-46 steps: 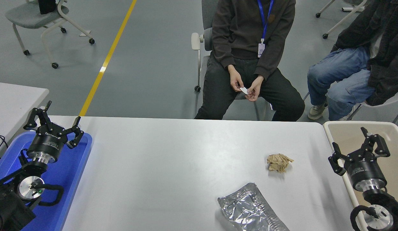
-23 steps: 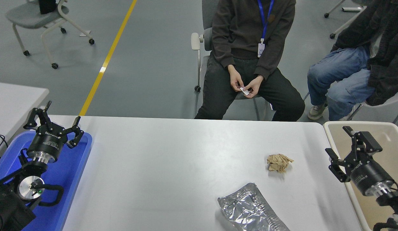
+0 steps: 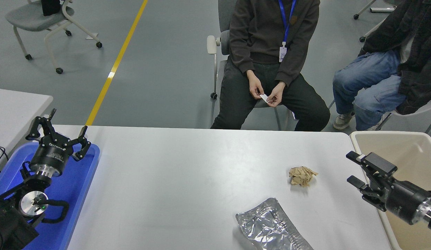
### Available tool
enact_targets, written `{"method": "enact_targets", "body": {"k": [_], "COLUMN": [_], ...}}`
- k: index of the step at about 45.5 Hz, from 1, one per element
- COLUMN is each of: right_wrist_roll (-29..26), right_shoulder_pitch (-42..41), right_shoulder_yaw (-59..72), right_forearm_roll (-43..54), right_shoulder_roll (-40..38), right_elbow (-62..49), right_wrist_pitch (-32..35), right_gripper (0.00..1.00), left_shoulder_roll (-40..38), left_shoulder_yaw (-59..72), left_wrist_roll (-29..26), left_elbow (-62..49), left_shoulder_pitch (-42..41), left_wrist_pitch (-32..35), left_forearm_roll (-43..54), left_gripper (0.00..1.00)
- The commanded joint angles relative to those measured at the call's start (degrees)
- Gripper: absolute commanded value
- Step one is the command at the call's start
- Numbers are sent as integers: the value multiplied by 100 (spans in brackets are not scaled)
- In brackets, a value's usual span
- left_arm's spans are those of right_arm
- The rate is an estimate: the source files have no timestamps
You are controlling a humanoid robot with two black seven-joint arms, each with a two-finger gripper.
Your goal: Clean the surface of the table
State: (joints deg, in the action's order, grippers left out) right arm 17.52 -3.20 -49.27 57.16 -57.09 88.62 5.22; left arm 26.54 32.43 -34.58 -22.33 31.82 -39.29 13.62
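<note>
Swinging round since a second ago, the black right gripper (image 3: 352, 169) now points leftward toward the middle of the table instead of standing upright over the beige tray; its fingers are spread wide with nothing between them, and it hangs over the right edge of the table. Nothing else on the table has shifted.

Nearest the camera, a crumpled sheet of silver foil (image 3: 271, 227) lies on the wide, matte grey-white table surface (image 3: 173, 184), reaching down to the picture's bottom edge. At the lower left the black left gripper (image 3: 57, 130) is parked over a blue plastic tray (image 3: 74, 194), fingers splayed apart and holding nothing. Farther in, a crumpled ball of brown paper (image 3: 301, 175) rests on the table, apart from the foil and to the left of the right gripper. Just off the table's right end sits the pale beige plastic tray (image 3: 410, 146).

Beyond the far edge, a person in a dark sweater (image 3: 271, 38) sits on a chair, holding a small white scrap in both hands, and a second person in blue jeans (image 3: 372, 80) sits at the right.
</note>
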Motion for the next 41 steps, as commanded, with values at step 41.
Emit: {"method": "enact_targets", "body": {"k": [41], "right_wrist_roll": [-688], "right_shoulder_pitch": [-4751], "right_shoulder_yaw": [5717], "right_forearm_roll": [3882], "right_shoulder_roll": [1111], "right_elbow": [-414], "right_wrist_pitch": [93], "right_gripper": [99], "left_shoulder_roll": [0], "left_shoulder_yaw": [1], "left_wrist_roll": [4], "left_elbow": [0], "left_shoulder_pitch": [0], "left_wrist_pitch": [0], "left_forearm_roll": [0], "left_gripper": [100]}}
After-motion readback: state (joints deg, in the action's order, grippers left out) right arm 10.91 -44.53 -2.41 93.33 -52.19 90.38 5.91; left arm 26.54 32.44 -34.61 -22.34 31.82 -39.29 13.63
